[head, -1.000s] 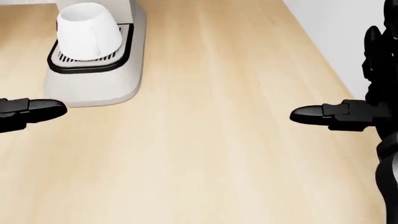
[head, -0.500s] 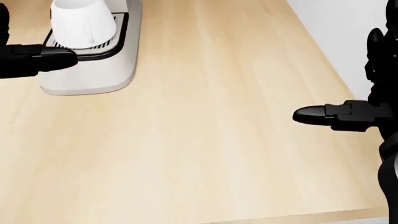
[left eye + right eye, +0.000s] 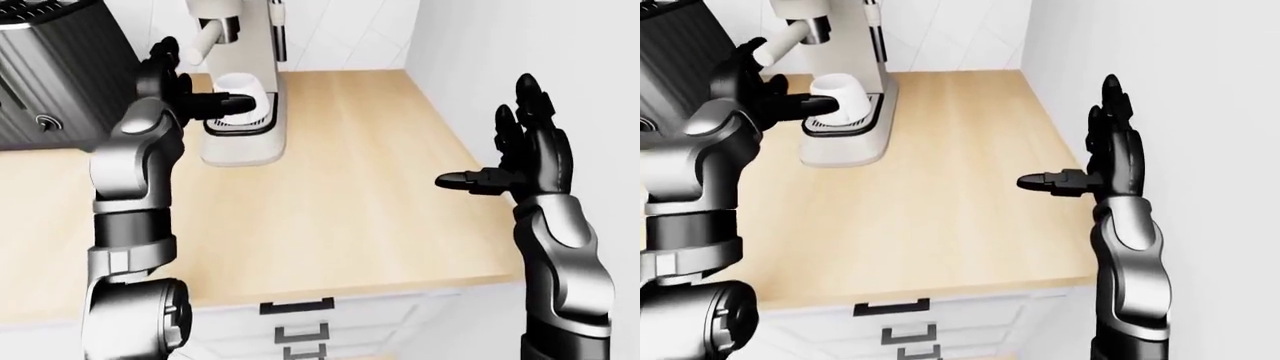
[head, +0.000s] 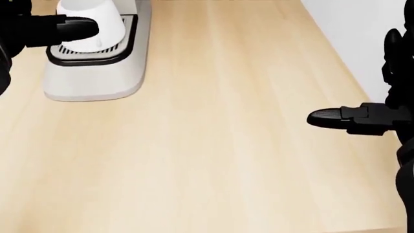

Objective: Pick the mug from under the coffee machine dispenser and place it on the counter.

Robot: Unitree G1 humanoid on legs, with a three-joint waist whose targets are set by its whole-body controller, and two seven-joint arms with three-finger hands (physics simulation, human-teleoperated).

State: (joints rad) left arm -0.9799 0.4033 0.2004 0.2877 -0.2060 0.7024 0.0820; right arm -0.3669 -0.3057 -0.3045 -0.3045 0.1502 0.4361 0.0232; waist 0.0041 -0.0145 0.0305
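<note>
Now the reach: left hand (image 3: 190, 101), seemingly open, one finger across the mug (image 3: 245, 94), not yet gripping; right hand (image 3: 525, 161) idle, spread; next, close fingers round it

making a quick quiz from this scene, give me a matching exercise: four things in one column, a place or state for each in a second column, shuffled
Things:
1. white ceramic mug
2. left hand
3. right hand
4. dark ribbed metal appliance

Places or states:
A. open, fingers spread, beside the white wall
B. top left corner of the left-eye view
C. on the drip tray of the cream coffee machine
D. reaching to the mug's side

Pairs: 1-C, 2-D, 3-A, 4-B
</note>
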